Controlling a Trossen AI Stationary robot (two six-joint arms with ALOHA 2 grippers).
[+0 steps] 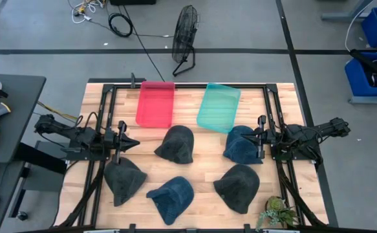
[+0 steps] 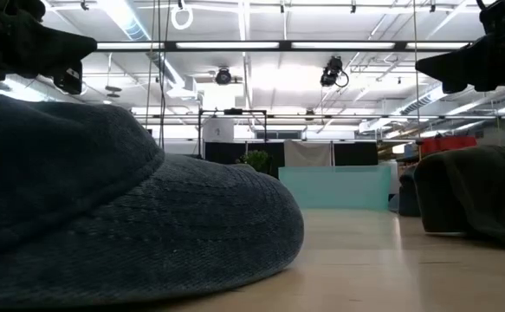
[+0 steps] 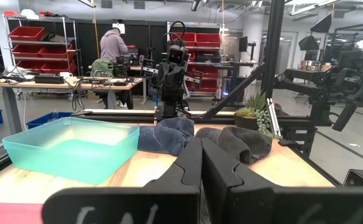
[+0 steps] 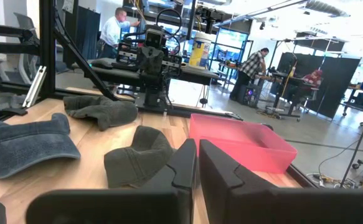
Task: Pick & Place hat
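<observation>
Five hats lie crown up on the wooden table: a dark grey hat (image 1: 175,144) at the centre, a blue hat (image 1: 240,145) to its right, a dark grey hat (image 1: 123,180) at near left, a blue denim hat (image 1: 172,197) at the near edge, and a dark grey hat (image 1: 238,186) at near right. My left gripper (image 1: 136,142) hovers shut at the table's left, pointing right. My right gripper (image 1: 258,138) hovers shut over the right edge of the blue hat, pointing left. In each wrist view the fingers (image 3: 200,158) (image 4: 197,163) meet. Both stand high above the table in the low view.
A red tray (image 1: 156,103) and a teal tray (image 1: 218,107) sit side by side at the far edge. A small plant (image 1: 277,210) stands at the near right corner. Black frame rails (image 1: 104,129) run along both sides. People work at benches in the room beyond.
</observation>
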